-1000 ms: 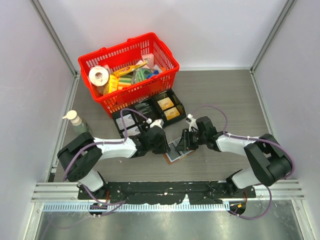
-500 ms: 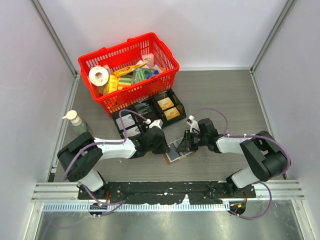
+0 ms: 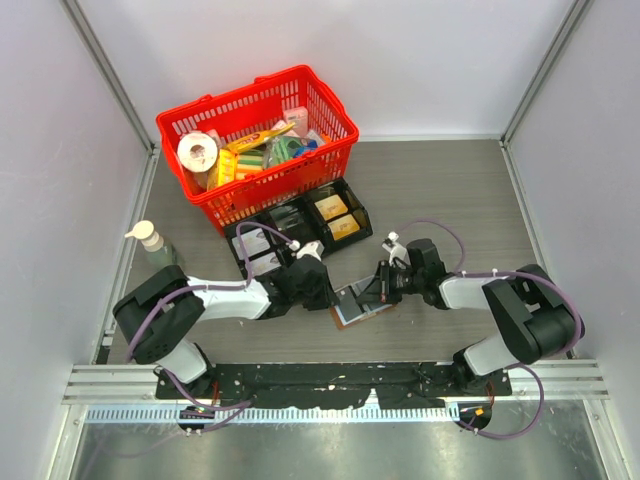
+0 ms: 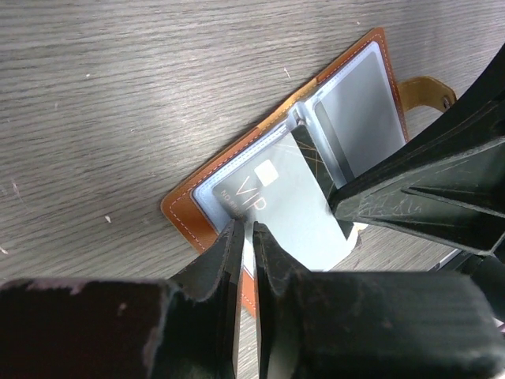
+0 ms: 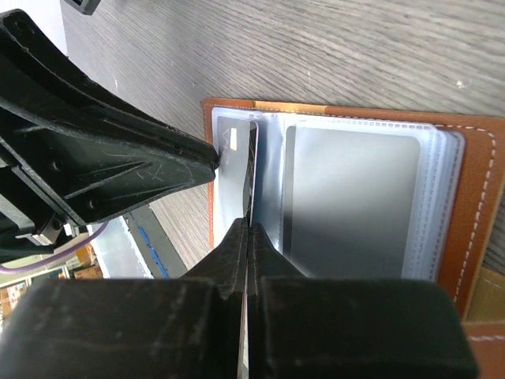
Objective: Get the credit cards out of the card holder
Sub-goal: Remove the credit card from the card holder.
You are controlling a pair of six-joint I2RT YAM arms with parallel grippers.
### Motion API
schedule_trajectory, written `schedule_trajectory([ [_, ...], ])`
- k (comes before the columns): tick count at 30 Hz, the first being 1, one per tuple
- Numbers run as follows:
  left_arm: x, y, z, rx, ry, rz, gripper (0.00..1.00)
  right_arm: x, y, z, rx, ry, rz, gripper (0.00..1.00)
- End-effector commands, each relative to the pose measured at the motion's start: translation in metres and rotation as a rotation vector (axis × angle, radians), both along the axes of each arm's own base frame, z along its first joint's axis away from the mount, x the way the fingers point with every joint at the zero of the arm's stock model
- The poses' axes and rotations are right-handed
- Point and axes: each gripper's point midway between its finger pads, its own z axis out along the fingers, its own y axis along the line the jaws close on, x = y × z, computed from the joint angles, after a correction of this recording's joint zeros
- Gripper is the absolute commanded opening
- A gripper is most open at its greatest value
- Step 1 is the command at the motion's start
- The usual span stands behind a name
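Observation:
The brown card holder (image 3: 352, 311) lies open on the table between my two grippers. The left wrist view shows its tan rim (image 4: 185, 217) and clear sleeves; the right wrist view shows its rim too (image 5: 473, 197). A pale credit card marked VIP (image 4: 276, 197) sticks out of a sleeve at an angle. It also shows in the right wrist view (image 5: 233, 162), nearly edge-on. My right gripper (image 5: 249, 227) is shut on this card's edge. My left gripper (image 4: 245, 230) is shut on the holder's near left edge. A grey card (image 5: 351, 205) sits in the other sleeve.
A black divided tray (image 3: 300, 225) with small items lies just behind the holder. A red basket (image 3: 257, 140) full of groceries stands beyond it. A pump bottle (image 3: 152, 243) stands at the left wall.
My right gripper has shifted a little right and nearer, and its wrist has dropped lower over the table. The left arm has stayed where it was.

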Motion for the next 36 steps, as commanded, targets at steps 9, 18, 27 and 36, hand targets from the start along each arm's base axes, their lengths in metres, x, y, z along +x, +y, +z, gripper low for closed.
schedule_trajectory([
  [9,-0.01,0.014,0.001,0.058,0.005,-0.033,0.13,0.009,-0.003,0.023,0.029,-0.059,-0.007,0.01],
  [18,-0.001,-0.001,0.039,0.02,-0.084,-0.106,0.25,0.01,-0.003,0.022,0.011,-0.049,0.005,0.05],
  [27,0.005,-0.012,0.027,0.072,-0.065,-0.151,0.27,0.01,-0.007,0.013,-0.015,-0.049,-0.02,0.07],
  [36,-0.014,-0.004,-0.009,0.141,0.053,-0.193,0.18,0.01,-0.01,0.004,-0.016,-0.039,-0.061,0.12],
])
